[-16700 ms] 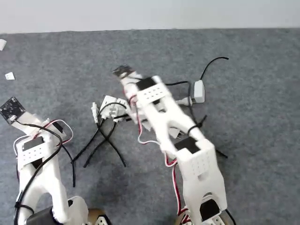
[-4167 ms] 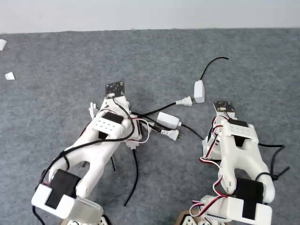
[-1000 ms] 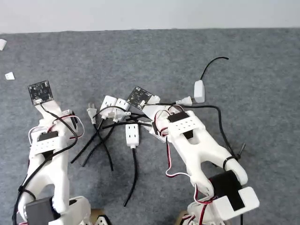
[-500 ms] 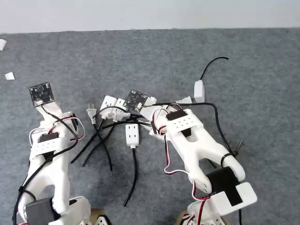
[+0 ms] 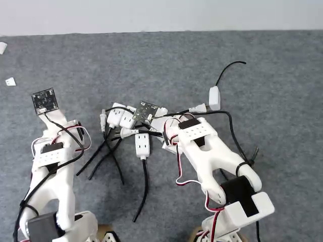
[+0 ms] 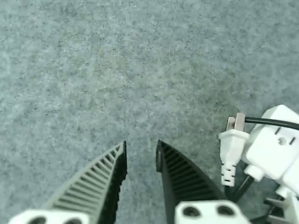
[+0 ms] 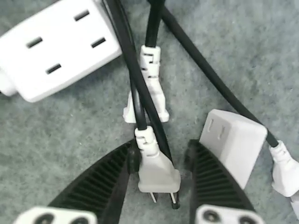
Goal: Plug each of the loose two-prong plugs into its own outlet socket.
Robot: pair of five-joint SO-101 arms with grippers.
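From above, my right arm (image 5: pixel 202 146) reaches toward 10 o'clock into the tangle (image 5: pixel 121 133); from my left arm (image 5: pixel 50 161) it lies at 3 o'clock. My left claw (image 6: pixel 141 145) hangs released over carpet (image 6: pixel 140 56). My right claw (image 7: pixel 162 145) stands parted astride a two-prong plug (image 7: pixel 156 175), its length along my fingers, prongs facing my wrist, away from the socket block (image 7: pixel 60 46).

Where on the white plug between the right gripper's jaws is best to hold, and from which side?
Take the white plug by the two sides of its flat body, from above: it lies flat, prongs at one end, cord at the other.
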